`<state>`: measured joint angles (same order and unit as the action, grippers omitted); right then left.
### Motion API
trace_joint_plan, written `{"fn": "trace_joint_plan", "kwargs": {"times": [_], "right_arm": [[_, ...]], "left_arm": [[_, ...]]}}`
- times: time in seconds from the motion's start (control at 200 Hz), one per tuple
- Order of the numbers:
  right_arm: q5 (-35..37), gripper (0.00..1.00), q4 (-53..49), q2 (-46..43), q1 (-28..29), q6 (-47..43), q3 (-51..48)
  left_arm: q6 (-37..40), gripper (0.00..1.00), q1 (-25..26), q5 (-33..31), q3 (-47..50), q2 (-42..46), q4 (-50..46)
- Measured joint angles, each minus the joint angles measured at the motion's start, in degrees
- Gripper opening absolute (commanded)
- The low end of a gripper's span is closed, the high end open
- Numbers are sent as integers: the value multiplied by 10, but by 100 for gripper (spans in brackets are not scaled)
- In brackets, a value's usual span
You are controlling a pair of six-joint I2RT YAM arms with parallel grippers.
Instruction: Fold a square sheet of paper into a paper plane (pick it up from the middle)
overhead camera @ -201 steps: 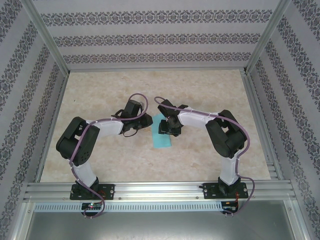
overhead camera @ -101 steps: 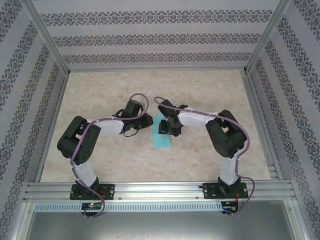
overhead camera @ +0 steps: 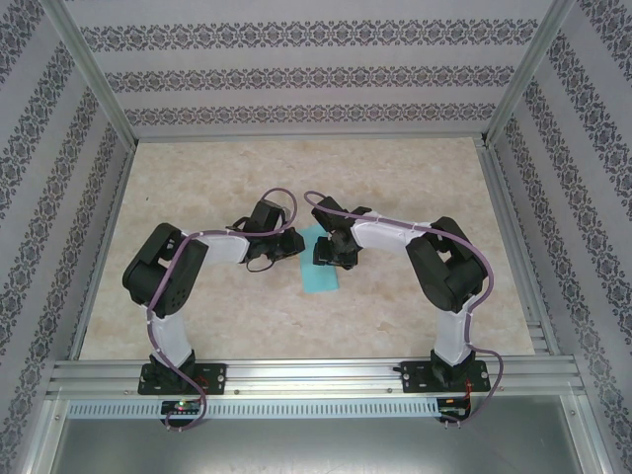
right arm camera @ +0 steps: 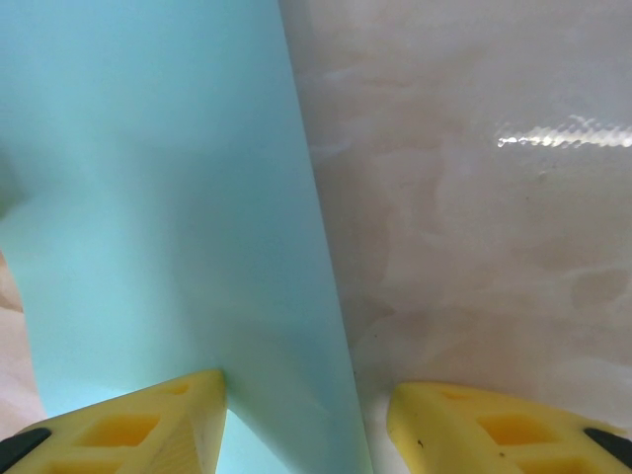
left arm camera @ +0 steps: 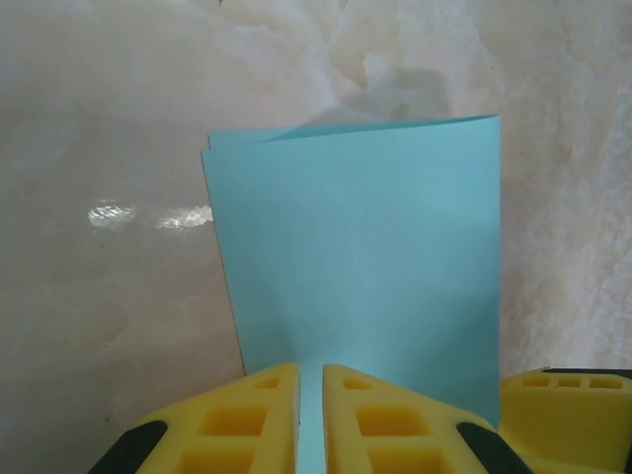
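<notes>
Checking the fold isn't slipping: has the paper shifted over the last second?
No. The paper sits just as far from the front rail as before.

The left arm [overhead camera: 163,281] and right arm [overhead camera: 449,272] are wearing white shells between bulky black joints, with purple cables [overhead camera: 501,373] looping along them. At six o'clock, the left gripper [left arm camera: 311,375] and right gripper [right arm camera: 306,385] are showing yellow, cut-out, black-trimmed fingers.

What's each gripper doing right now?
Left gripper: fingers nearly closed over the square sheet of paper; grip cannot be told.
Right gripper: open, straddling the sheet's edge, holding nothing.
</notes>
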<state>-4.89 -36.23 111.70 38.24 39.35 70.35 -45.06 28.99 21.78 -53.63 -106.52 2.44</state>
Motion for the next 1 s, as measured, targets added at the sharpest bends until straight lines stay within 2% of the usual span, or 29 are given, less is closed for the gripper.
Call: {"fn": "trace_joint_plan", "kwargs": {"times": [0.684, 0.999], "right_arm": [[-16, 55, 23, -21, -2, -5, -17], [-40, 52, 38, -33, -12, -17, -31]], "left_arm": [[17, 12, 0, -16, -45, -26, -52], [31, 13, 0, -17, -59, -32, -71]]}}
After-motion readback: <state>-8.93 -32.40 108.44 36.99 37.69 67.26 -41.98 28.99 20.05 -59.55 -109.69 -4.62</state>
